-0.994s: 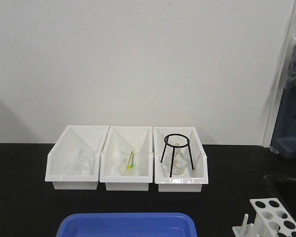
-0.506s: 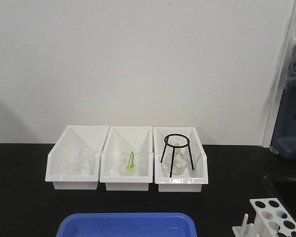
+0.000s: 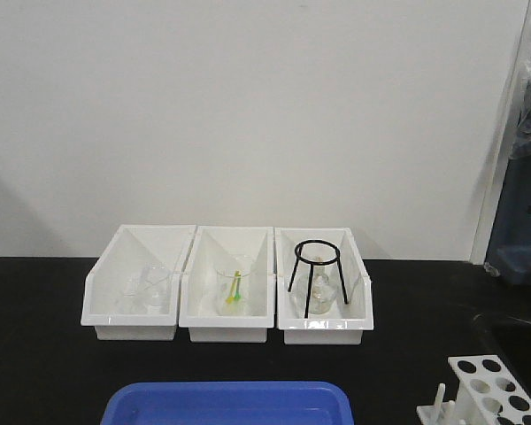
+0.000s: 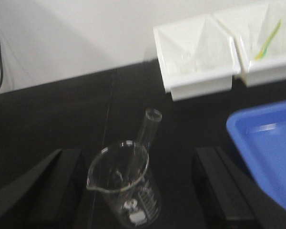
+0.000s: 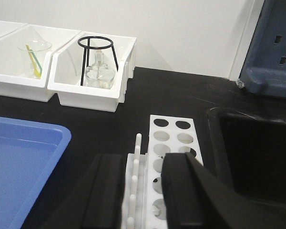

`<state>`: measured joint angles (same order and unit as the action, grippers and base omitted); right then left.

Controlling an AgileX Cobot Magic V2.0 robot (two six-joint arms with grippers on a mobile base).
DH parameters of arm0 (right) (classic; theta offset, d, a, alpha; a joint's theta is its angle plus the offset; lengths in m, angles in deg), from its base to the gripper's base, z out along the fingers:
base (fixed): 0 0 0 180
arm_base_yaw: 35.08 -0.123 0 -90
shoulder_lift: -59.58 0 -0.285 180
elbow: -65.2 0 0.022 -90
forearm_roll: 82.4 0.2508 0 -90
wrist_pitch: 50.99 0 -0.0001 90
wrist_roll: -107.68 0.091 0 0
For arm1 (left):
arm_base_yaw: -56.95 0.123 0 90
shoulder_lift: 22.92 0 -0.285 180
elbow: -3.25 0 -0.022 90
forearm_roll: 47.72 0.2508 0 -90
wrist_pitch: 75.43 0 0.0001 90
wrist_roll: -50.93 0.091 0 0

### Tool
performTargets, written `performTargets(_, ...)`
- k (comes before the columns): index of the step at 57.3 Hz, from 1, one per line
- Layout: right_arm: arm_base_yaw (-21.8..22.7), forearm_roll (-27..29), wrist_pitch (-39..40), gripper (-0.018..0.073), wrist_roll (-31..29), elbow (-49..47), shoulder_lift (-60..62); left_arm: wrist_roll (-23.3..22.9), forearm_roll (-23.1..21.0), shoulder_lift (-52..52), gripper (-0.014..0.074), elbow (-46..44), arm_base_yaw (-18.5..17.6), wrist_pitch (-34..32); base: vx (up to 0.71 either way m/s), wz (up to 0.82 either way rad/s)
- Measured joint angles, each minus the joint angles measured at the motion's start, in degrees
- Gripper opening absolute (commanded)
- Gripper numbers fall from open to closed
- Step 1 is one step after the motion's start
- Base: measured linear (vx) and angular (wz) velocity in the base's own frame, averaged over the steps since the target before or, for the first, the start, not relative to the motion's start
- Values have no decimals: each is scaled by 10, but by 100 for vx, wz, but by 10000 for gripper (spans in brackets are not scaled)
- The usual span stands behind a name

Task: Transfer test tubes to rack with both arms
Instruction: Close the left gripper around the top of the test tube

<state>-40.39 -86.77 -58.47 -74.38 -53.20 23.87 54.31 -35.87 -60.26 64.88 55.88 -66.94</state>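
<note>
Black bench (image 4: 47,119): L gripper (image 4: 136,167) spread astride beaker (image 4: 126,195) (test tube (image 4: 150,125) inside); R gripper (image 5: 142,171) spread over rack (image 5: 174,138).

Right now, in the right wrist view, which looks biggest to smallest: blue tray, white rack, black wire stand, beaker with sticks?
1. blue tray and white rack: alike, both near the camera and cropped, so unranked.
2. black wire stand.
3. beaker, slightly smaller.

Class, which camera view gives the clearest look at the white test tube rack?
The right wrist view: the rack lies close, holes and pegs plain, though the fingers cover its near end. The front view shows only part, cut off at the bottom right. The left wrist view misses it.
</note>
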Motion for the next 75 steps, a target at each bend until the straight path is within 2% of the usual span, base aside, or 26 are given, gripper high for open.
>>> performTargets(6, 0, 0, 6, 351, 0, 0, -1, 37, 3, -52, 592, 4, 0, -25, 0, 0)
performTargets(14, 0, 0, 16, 351, 0, 0, -1, 74, 6, -142, 592, 5, 0, -115, 0, 0)
performTargets(26, 0, 0, 16, 351, 0, 0, -1, 87, 8, -299, 592, -4, 0, -249, 0, 0)
performTargets(32, 0, 0, 16, 351, 0, 0, -1, 107, 3, -363, 592, -18, 0, -289, 0, 0)
performTargets(37, 0, 0, 16, 351, 0, 0, -1, 157, -33, -403, 592, -30, 0, -324, 0, 0)
performTargets(42, 0, 0, 16, 351, 0, 0, -1, 205, -99, -434, 592, -44, 0, -364, 0, 0)
performTargets(47, 0, 0, 16, 351, 0, 0, -1, 232, -150, -452, 592, -55, 0, -383, 0, 0)
performTargets(51, 0, 0, 16, 351, 0, 0, -1, 242, -164, -466, 592, -59, 1, -385, 0, 0)
performTargets(64, 0, 0, 16, 351, 0, 0, -1, 247, -170, -503, 592, -60, 1, -388, 0, 0)
performTargets(75, 0, 0, 16, 351, 0, 0, -1, 247, -171, -531, 573, -60, 1, -444, 0, 0)
